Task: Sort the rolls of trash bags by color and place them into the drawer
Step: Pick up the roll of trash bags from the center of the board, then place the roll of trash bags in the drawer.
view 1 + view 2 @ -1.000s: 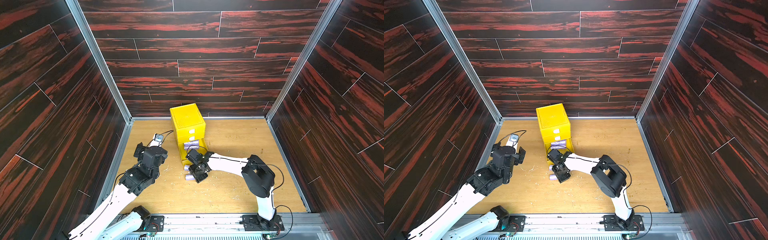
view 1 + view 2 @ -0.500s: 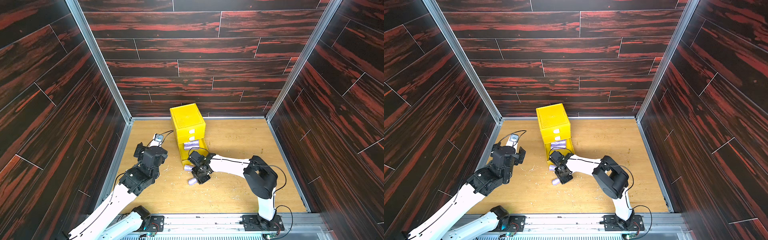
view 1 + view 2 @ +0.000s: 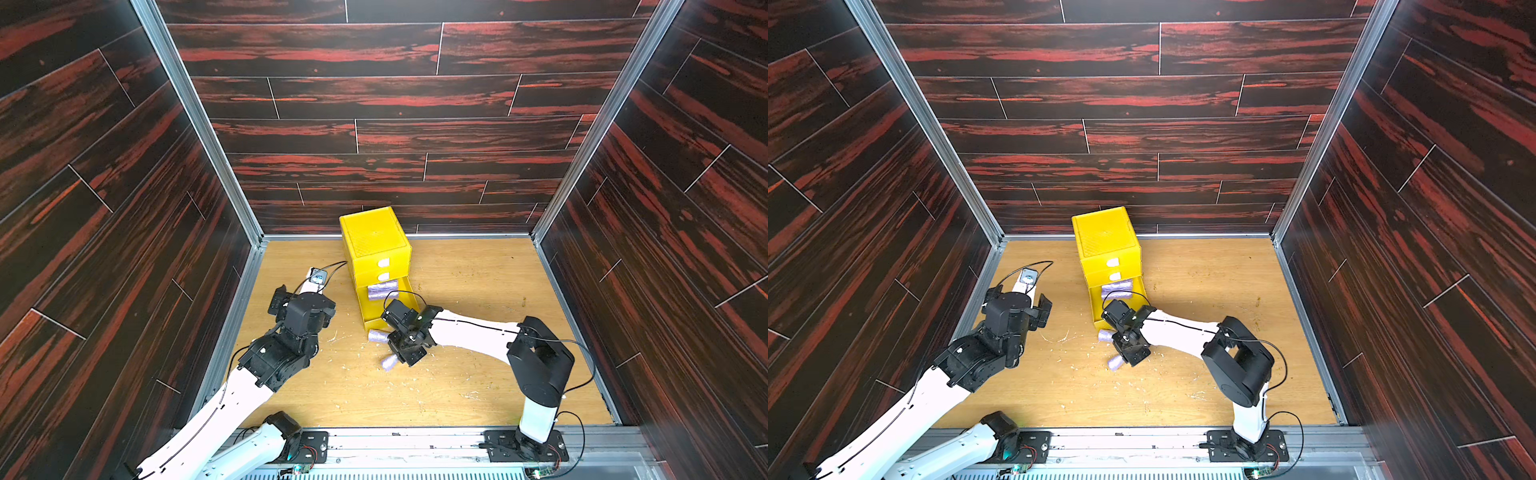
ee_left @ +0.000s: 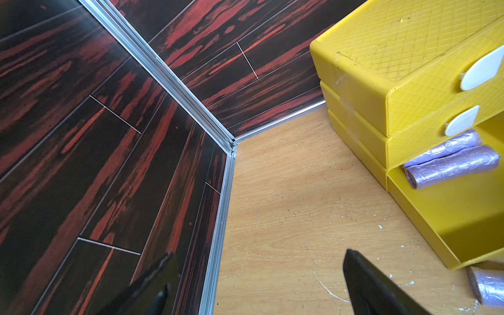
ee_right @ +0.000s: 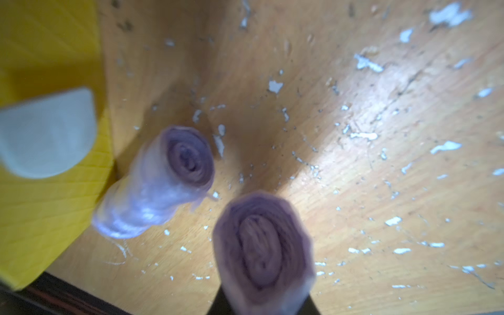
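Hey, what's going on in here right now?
The right gripper is shut on a purple roll in front of the yellow chest. The chest's bottom drawer is pulled out with two purple rolls inside, and the two drawers above it are closed. A loose purple roll lies on the floor by the drawer's front. The left gripper is open and empty, off to the side.
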Tool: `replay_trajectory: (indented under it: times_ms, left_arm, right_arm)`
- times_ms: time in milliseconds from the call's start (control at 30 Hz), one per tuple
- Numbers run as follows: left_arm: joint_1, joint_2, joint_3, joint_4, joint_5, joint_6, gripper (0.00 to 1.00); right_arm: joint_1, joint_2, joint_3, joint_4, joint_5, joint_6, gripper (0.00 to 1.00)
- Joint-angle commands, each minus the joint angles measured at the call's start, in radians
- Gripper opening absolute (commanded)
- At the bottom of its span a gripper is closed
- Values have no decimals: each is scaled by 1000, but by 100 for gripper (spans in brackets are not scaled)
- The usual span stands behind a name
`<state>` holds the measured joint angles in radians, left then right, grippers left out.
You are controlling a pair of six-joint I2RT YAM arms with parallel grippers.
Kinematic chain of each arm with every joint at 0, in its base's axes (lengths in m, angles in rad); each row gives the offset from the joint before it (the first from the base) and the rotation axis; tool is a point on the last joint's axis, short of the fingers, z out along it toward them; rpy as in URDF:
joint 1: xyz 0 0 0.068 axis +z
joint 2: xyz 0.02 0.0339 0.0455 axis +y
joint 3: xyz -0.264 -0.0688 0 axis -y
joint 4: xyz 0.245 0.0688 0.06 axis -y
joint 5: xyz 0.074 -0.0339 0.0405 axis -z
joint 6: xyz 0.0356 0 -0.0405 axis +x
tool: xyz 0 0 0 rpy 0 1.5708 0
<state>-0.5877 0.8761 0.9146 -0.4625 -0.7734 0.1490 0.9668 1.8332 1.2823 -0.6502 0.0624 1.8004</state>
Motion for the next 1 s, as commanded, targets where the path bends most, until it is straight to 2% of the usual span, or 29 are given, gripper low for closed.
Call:
replay_trajectory:
  times_ms: [0,267,667,967]
  left_arm:
    - [7,-6,-11,10,3,-3,98]
    - [7,-8,-12,10,5,-3,98]
    - [6,-20,-11,9,15,-6,98]
    - [7,-20,-10,5,21,-9,98]
  right_arm:
    - [-14,-63,34,-52,58,-57,16]
    - [-103,-41,184,-62,77,-128,17]
    - [-194,215,484,-108,75,-121,19]
    - [-203,341,560,-112,32,-74,20]
